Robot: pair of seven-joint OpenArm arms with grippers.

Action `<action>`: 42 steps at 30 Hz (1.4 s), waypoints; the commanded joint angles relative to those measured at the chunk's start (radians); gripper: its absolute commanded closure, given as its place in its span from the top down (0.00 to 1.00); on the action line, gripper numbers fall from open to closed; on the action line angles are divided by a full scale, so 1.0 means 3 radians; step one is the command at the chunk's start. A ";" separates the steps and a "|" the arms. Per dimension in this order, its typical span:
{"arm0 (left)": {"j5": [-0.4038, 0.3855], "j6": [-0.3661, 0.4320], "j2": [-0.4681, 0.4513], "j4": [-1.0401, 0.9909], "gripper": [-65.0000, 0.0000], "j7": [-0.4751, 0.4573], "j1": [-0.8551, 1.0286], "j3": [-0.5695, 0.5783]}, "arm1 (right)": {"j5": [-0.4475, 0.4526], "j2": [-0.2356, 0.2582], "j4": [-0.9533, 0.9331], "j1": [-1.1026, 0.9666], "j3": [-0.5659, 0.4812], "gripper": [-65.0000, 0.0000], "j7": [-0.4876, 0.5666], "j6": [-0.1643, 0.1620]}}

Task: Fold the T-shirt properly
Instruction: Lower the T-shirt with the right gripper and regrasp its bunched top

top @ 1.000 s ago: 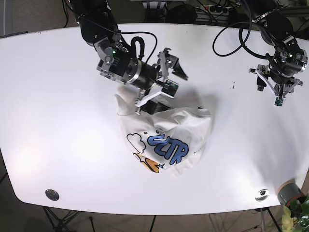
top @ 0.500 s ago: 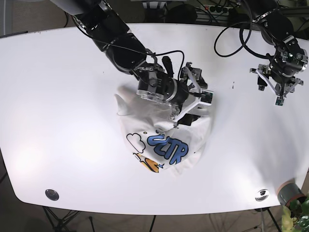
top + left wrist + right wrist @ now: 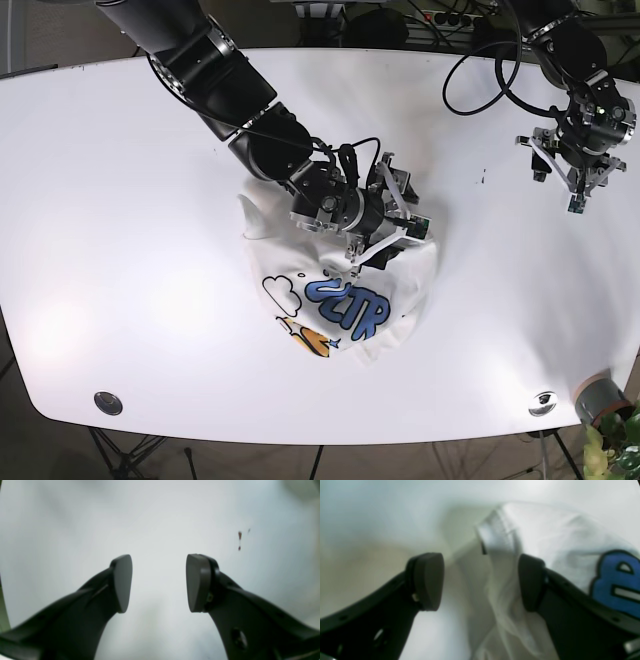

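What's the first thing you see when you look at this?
A crumpled white T-shirt with big blue letters sits in the middle of the white table. The right hand is open right over one edge of the shirt. The left hand is open too, far off over bare table.

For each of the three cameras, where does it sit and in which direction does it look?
Base: overhead, looking down at the white table, the T-shirt and both arms.
Left wrist: on the left arm, looking past its open left tool at bare table with small dark specks.
Right wrist: on the right arm, looking past its open right tool at the T-shirt's edge.
Shared: base and right wrist both show the blue print.
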 commanded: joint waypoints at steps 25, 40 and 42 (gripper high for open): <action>-0.0038 0.0006 -0.0045 0.0037 0.47 -0.0049 -0.0047 0.0009 | 0.0028 0.0115 -0.0042 0.0266 0.0208 0.66 0.0183 -0.0098; -0.0038 0.0006 -0.0050 0.0037 0.47 -0.0054 -0.0047 0.0009 | 0.0028 0.0130 0.0025 0.0036 0.0070 0.65 0.0071 -0.0098; -0.0038 0.0006 -0.0050 0.0037 0.47 -0.0054 -0.0047 0.0009 | 0.0028 0.0125 -0.0021 0.0041 0.0080 0.65 0.0117 -0.0098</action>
